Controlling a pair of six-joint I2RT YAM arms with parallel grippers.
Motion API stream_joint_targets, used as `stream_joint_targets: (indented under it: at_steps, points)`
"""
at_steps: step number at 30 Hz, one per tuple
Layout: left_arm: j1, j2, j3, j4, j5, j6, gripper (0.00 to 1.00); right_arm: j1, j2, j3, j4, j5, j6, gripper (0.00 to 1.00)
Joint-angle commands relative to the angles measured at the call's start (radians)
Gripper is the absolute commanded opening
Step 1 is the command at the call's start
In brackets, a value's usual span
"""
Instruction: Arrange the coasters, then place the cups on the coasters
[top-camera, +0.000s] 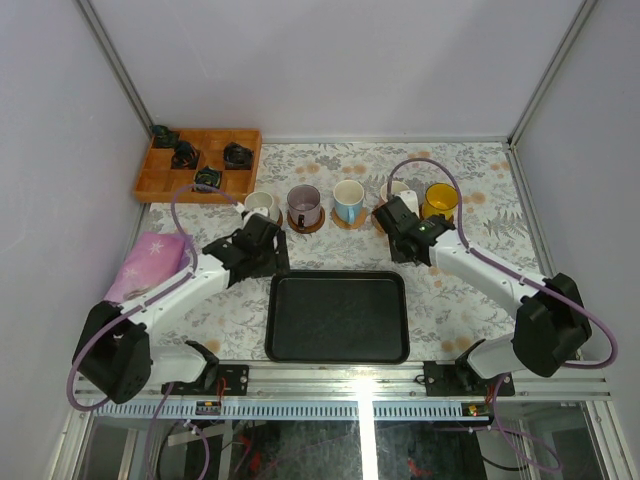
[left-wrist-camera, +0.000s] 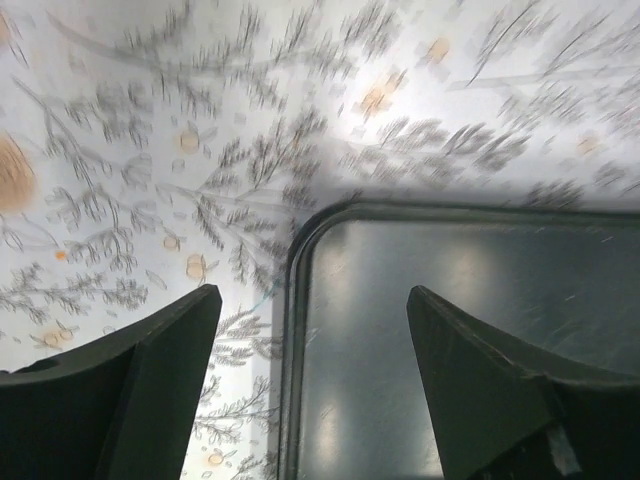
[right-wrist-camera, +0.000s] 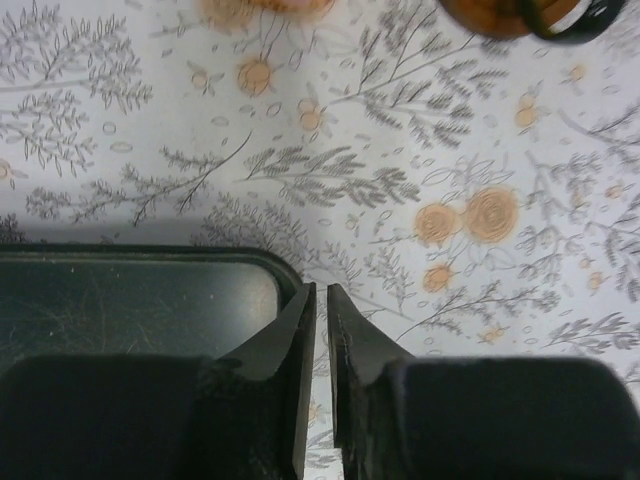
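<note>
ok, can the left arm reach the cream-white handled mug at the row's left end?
Likely yes: the left gripper is open and empty, the cream-white mug stands just beyond it with nothing between; the mauve mug alongside may crowd the fingers.

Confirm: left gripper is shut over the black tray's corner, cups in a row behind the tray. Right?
One thing is off: the left gripper is open, fingers wide apart with nothing between them, as the left wrist view shows. It is over the black tray corner, and the cups stand in a row behind the tray.
</note>
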Motion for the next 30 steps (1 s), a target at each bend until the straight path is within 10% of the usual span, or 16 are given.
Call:
stream_joint_targets:
  at_steps: [1,13,30]
  points:
    - [0.0,-0.029,0.133,-0.025,-0.117,0.062,0.78,-0.011,-0.057,0.072,0.049,0.142,-0.036,0.2]
    - [0.226,0.009,0.215,0.168,-0.166,0.086,1.0,-0.292,-0.084,0.119,0.226,0.123,-0.113,0.88]
    - [0.52,0.01,0.275,0.235,-0.189,0.142,1.0,-0.729,-0.123,0.174,0.252,-0.11,-0.011,0.99]
